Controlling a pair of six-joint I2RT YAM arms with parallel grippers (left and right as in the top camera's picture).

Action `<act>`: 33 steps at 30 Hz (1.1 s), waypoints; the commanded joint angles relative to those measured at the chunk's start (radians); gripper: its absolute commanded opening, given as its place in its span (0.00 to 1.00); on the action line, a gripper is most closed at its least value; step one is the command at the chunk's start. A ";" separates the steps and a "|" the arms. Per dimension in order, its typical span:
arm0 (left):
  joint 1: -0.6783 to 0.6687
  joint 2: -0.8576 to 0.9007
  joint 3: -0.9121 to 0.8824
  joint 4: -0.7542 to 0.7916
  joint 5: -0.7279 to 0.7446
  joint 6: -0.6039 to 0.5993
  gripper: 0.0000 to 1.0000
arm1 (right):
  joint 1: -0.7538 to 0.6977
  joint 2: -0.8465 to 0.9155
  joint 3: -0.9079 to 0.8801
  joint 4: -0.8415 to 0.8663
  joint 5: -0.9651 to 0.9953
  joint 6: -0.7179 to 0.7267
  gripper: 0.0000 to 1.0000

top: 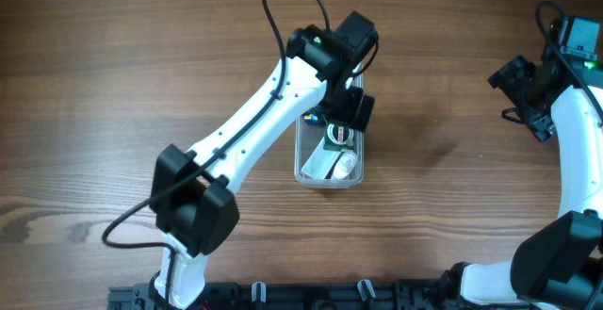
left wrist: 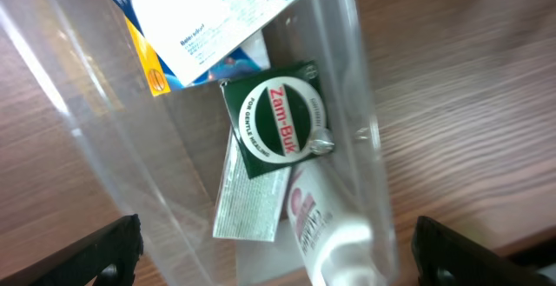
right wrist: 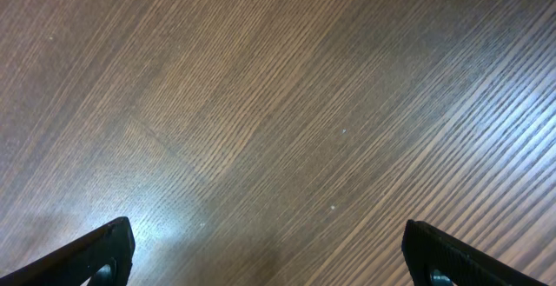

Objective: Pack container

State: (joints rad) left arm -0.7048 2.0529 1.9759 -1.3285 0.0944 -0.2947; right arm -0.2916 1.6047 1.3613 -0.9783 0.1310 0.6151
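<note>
I'm hovering the left end effector (top: 345, 110), wide open and empty, over the container (top: 330, 185) in the middle of the bench (top: 113, 84). The green box (left wrist: 280, 119), tube (left wrist: 326, 225) and carton (left wrist: 208, 16) are sitting inside, so packing is looking nearly done. The right end effector (right wrist: 269, 251) is gaping, empty.

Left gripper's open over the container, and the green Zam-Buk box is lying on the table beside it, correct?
Not quite. The green Zam-Buk box lies inside the container, next to a white tube, not on the table beside it; the left wrist view shows this. The left gripper is indeed open over the container.
</note>
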 commanded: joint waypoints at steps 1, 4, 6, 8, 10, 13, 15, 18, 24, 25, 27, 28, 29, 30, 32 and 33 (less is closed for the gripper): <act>0.015 -0.153 0.050 -0.084 -0.017 -0.004 1.00 | -0.002 0.008 -0.002 0.003 -0.009 -0.007 1.00; -0.004 -0.283 0.050 -0.213 -0.006 -0.054 1.00 | -0.002 0.008 -0.002 0.003 -0.009 -0.007 1.00; -0.052 -0.356 0.050 -0.225 -0.029 -0.053 1.00 | -0.002 0.008 -0.002 0.003 -0.009 -0.007 1.00; -0.150 -0.447 0.050 -0.206 -0.080 -0.054 1.00 | -0.002 0.008 -0.002 0.003 -0.009 -0.006 1.00; -0.233 -0.499 0.050 -0.214 -0.092 -0.054 1.00 | -0.002 0.008 -0.002 0.003 -0.009 -0.006 1.00; -0.319 -0.533 0.050 -0.270 -0.092 -0.054 1.00 | -0.002 0.008 -0.002 0.006 -0.009 -0.006 1.00; -0.342 -0.534 0.050 -0.270 -0.092 -0.054 1.00 | -0.002 0.008 -0.002 0.007 -0.009 -0.007 1.00; -0.349 -0.534 0.050 -0.293 -0.087 -0.050 1.00 | -0.002 0.008 -0.002 0.015 -0.009 -0.006 1.00; -0.355 -0.531 -0.074 -0.215 -0.131 0.106 1.00 | -0.002 0.008 -0.002 0.067 -0.009 -0.007 1.00; -0.355 -0.539 -0.111 -0.183 -0.135 0.141 1.00 | -0.002 0.008 -0.002 0.069 -0.009 -0.007 1.00; -0.353 -0.573 -0.227 -0.061 -0.137 0.212 1.00 | -0.002 0.008 -0.002 0.083 -0.009 -0.007 1.00; -0.352 -0.599 -0.293 0.018 -0.137 0.241 1.00 | -0.001 0.008 -0.002 0.085 -0.009 -0.006 1.00; -0.351 -0.623 -0.349 0.085 -0.137 0.264 1.00 | -0.002 0.008 -0.002 0.085 -0.009 -0.007 1.00; -0.347 -0.662 -0.430 0.177 -0.137 0.284 1.00 | -0.001 0.008 -0.002 0.085 -0.009 -0.007 1.00; -0.294 -0.776 -0.644 0.385 -0.112 0.291 1.00 | -0.001 0.008 -0.002 0.085 -0.009 -0.006 1.00; -0.221 -0.870 -0.798 0.508 -0.041 0.291 1.00 | -0.002 0.008 -0.002 0.085 -0.009 -0.007 1.00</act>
State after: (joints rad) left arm -1.0283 1.3441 1.3979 -0.9684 -0.0257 -0.0456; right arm -0.2916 1.6047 1.3613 -0.8932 0.1307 0.6151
